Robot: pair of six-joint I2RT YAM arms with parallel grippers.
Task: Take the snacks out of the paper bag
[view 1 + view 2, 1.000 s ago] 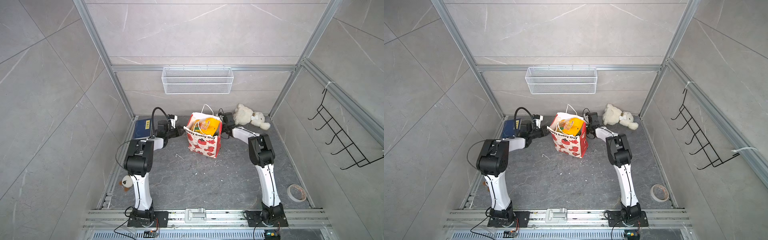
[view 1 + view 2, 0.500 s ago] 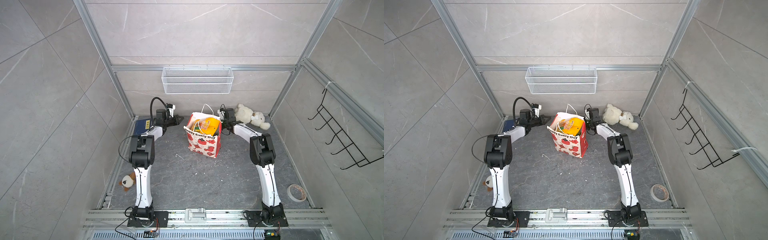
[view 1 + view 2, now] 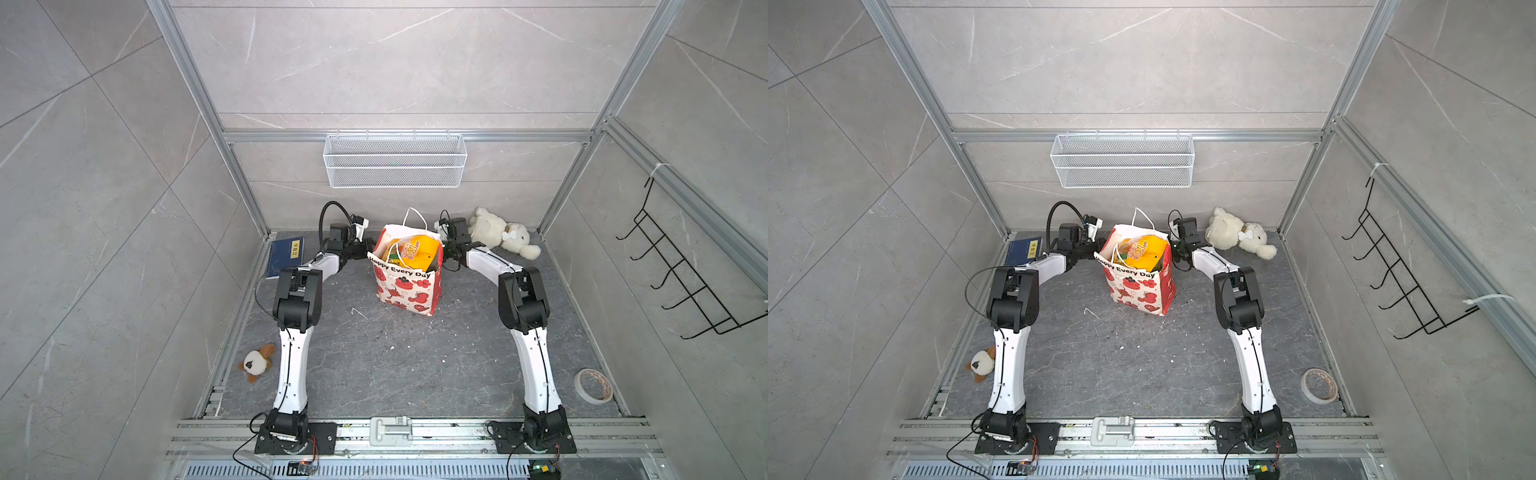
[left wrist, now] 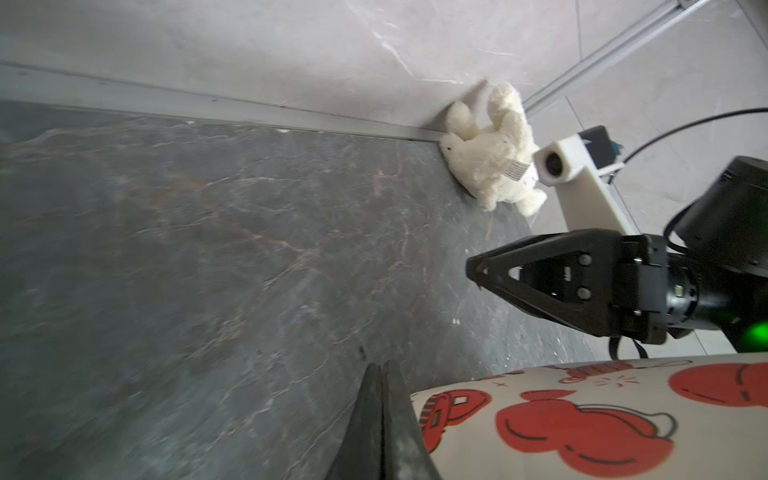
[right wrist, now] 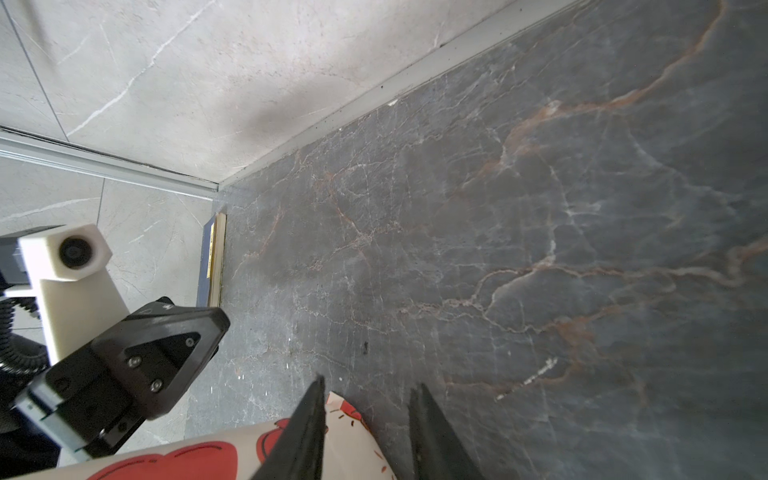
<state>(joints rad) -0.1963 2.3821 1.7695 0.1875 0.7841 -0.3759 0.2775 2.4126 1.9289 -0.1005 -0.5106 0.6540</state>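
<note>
The white paper bag (image 3: pixel 405 286) (image 3: pixel 1133 286) with red prints stands upright at the back of the floor. A yellow-orange snack packet (image 3: pixel 417 249) (image 3: pixel 1142 249) fills its open mouth; other snacks are hidden beneath it. My left gripper (image 3: pixel 368 253) (image 3: pixel 1096 253) (image 4: pixel 382 368) is shut and empty, its tips beside the bag's left wall (image 4: pixel 582 415). My right gripper (image 3: pixel 444 255) (image 3: pixel 1173 253) (image 5: pixel 370 383) is open at the bag's right top edge. A corner of the bag (image 5: pixel 357 436) lies between its fingers, against one of them.
A blue book (image 3: pixel 286 255) (image 5: pixel 210 257) lies at the back left. A white plush toy (image 3: pixel 498 237) (image 4: pixel 494 153) rests in the back right corner. A small brown-and-white plush (image 3: pixel 255 363) sits inside the left rail, and a tape roll (image 3: pixel 593 384) at the front right. A wire basket (image 3: pixel 395 160) hangs on the back wall.
My left arm has swung from near the book toward the bag, bringing its shut gripper to the bag's left side. The right gripper has barely moved.
</note>
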